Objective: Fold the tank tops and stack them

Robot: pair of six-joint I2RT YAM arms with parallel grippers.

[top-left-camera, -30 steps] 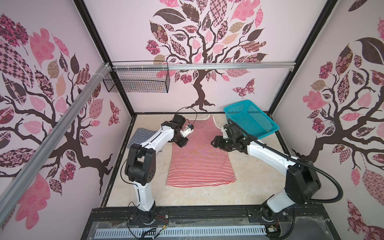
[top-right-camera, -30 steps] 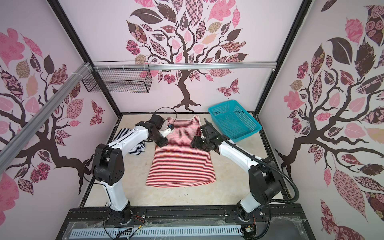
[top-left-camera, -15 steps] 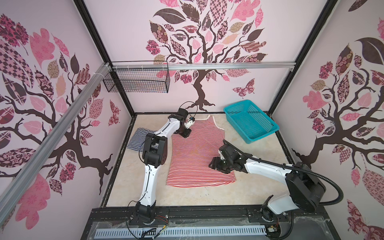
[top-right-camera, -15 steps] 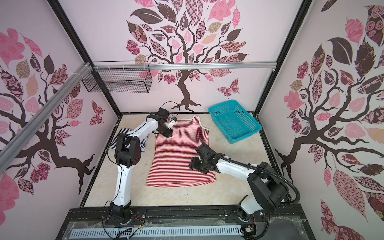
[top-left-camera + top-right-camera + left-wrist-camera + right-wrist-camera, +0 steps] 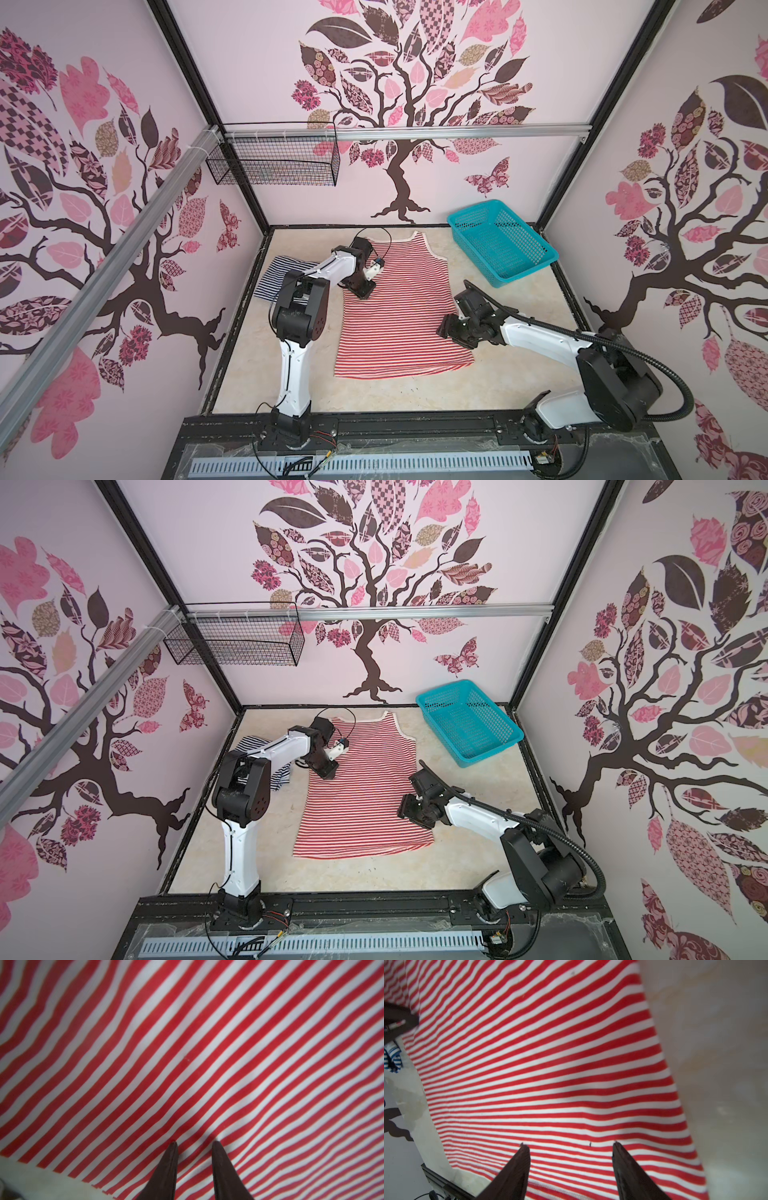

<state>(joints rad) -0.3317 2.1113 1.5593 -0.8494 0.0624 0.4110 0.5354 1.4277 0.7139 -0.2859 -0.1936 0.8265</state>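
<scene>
Your left gripper (image 5: 194, 1142): jaws stand a narrow gap apart, both tips down on the red-and-white tank top (image 5: 187, 1053) close to its left side edge, below the armhole. No cloth sits between them.

Your right gripper (image 5: 569, 1145): jaws spread wide and holding nothing, tips over that top's right side, toward the hem. I cannot tell whether they touch it.

The top lies spread flat on the beige table (image 5: 291, 374), unfolded. The navy-and-white tank top (image 5: 276, 276) lies off its left side, partly hidden by the arm. The teal mesh basket (image 5: 498, 241) stands beyond its right shoulder, apart from it.
</scene>
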